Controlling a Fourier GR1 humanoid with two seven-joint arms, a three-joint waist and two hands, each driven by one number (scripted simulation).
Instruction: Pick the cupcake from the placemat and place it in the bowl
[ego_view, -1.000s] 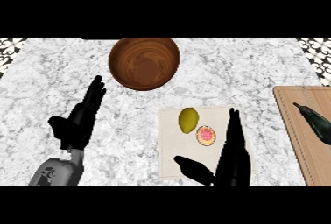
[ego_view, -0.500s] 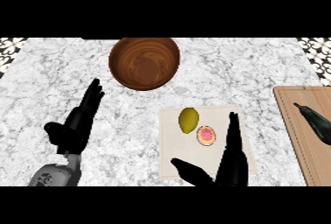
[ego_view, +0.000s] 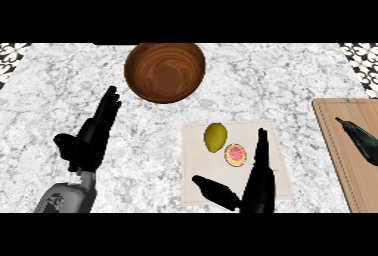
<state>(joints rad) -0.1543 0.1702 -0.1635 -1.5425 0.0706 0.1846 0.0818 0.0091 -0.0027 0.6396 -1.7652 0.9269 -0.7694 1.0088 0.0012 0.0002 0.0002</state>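
right hand (ego_view: 257, 186) lies open over the lower half of the placemat (ego_view: 279, 137), fingers straight and pointing away from the robot, thumb spread to the left, holding nothing. its fingers run just to the right of the cupcake (ego_view: 235, 154), and i cannot tell whether they touch it. left hand (ego_view: 90, 142) is open too, fingers straight and slanting up toward the bowl (ego_view: 165, 72), thumb out to the left, over bare counter (ego_view: 295, 80) well left of the placemat; its grey forearm (ego_view: 70, 197) comes in at the lower edge. the marble counter fills the view. a wooden board (ego_view: 336, 170) lies along the right edge with a long dark vegetable (ego_view: 360, 142) on it, partly cut off by the view's edge. the pale placemat sits right of centre, near the board but apart from it. the brown wooden bowl stands at the far side of the counter, up and left of the placemat, apart from it. on the placemat's upper part lies a yellow-green fruit (ego_view: 215, 137); the cupcake, pink on top, sits just beside it to the lower right, between fruit and fingers.
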